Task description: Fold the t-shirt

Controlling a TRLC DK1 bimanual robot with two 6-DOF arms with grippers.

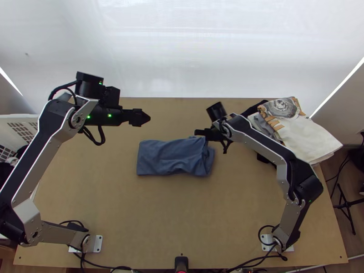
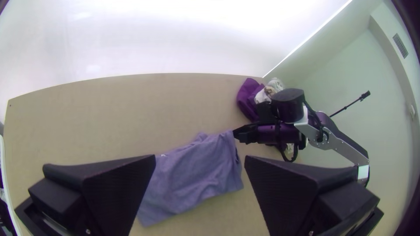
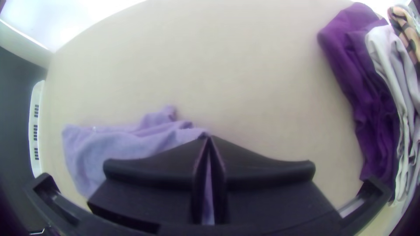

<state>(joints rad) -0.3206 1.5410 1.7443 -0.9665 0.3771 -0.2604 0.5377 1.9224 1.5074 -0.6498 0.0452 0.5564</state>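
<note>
Left pincer gaping, right pincer clamping t-shirt

- Top view: high over the table's near edge, facing steeply down.
- Left wrist view: from the left arm, out across the table toward the right arm.
- Right wrist view: down from close above the t-shirt.
- All three share t-shirt and clothes pile.

T-shirt on table; clothes pile right, farther back; basket at table's left edge.
</note>
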